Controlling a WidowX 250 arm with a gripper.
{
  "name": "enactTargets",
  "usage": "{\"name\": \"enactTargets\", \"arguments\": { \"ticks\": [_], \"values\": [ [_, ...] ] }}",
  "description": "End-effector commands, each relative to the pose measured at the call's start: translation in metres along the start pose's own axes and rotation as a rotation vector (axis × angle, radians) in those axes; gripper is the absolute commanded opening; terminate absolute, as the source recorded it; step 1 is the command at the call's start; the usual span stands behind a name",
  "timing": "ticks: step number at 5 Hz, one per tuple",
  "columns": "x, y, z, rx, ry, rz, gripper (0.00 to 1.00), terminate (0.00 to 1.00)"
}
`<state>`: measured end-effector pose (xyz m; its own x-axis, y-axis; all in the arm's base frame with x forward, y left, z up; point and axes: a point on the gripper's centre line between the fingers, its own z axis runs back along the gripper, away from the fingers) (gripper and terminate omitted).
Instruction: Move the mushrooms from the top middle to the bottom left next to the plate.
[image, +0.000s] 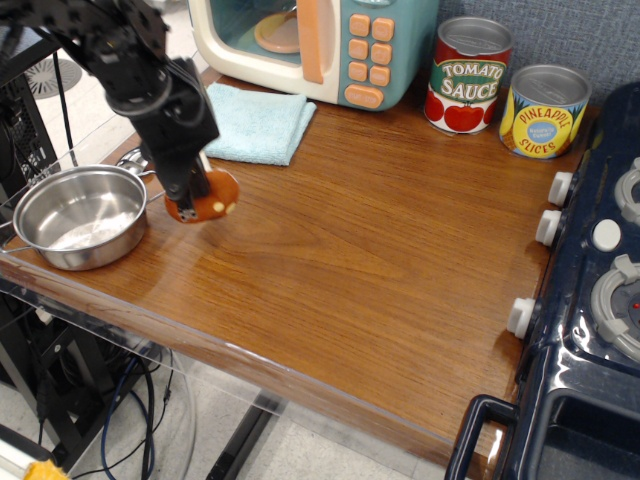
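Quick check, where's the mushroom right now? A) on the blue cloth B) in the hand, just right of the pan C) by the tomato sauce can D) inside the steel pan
B: the hand grips the mushroom beside the pan's right handle.

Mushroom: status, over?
Gripper jaws shut on mushroom. Mushroom low over the table, just right of the plate. Nothing in the way.

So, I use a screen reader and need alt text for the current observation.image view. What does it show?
A black robot arm's end effector holds a brown-orange toy mushroom low over a wooden table, just right of a steel two-handled plate. Behind them are a blue cloth, a toy microwave and two cans.
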<state>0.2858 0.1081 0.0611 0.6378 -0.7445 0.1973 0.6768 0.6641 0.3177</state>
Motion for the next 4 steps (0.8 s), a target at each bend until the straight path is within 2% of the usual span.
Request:
{"name": "enactTargets", "arguments": {
  "ticks": [1,2,4],
  "values": [
    [0.0043,-0.0096,-0.0069,-0.015,0.027,-0.025,0.0,0.0],
    [0.0042,-0.0106,-0.0094,-0.027,0.056,-0.011,1.0,0.0],
    [0.0066,-0.0082,-0.0071,-0.032,0.07,-0.02,1.0,0.0]
  ]
}}
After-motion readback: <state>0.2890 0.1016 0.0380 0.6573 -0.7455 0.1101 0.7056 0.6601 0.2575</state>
